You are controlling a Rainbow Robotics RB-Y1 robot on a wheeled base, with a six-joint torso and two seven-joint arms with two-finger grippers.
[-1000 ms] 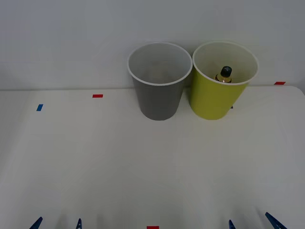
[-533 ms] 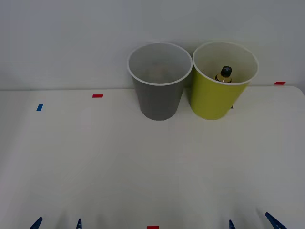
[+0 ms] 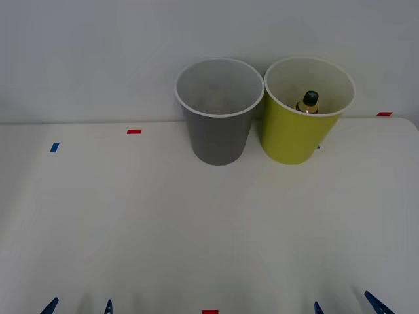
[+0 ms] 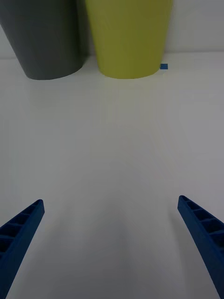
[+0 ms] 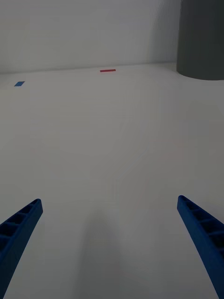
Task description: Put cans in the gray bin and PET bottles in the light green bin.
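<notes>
While both arms waited low at the near edge of the white table, one small PET bottle stood upright inside the light green bin, close to the wall nearest the robot. Its black cap, dark neck and a sliver of yellow below showed over the rim; the rest of it was hidden by the bin wall.

Two bins stood side by side at the far edge of the table, against the pale wall, their white rims just about touching. The gray bin was on the left and the light green one on the right. Both were round and tapered toward the base, with pale insides, and matched in size. What lay at the bottom of the gray bin could not be made out.

The left gripper showed as two blue tips at the lower left of the front view, its fingers spread wide with nothing between them. The right gripper sat at the lower right, its ribbed blue fingers likewise spread and holding nothing. Both were well apart from the bins.

Counted on the table: three red tape marks, at and, and one blue tape mark at the left. Another blue mark lay just beside the base of the light green bin.
</notes>
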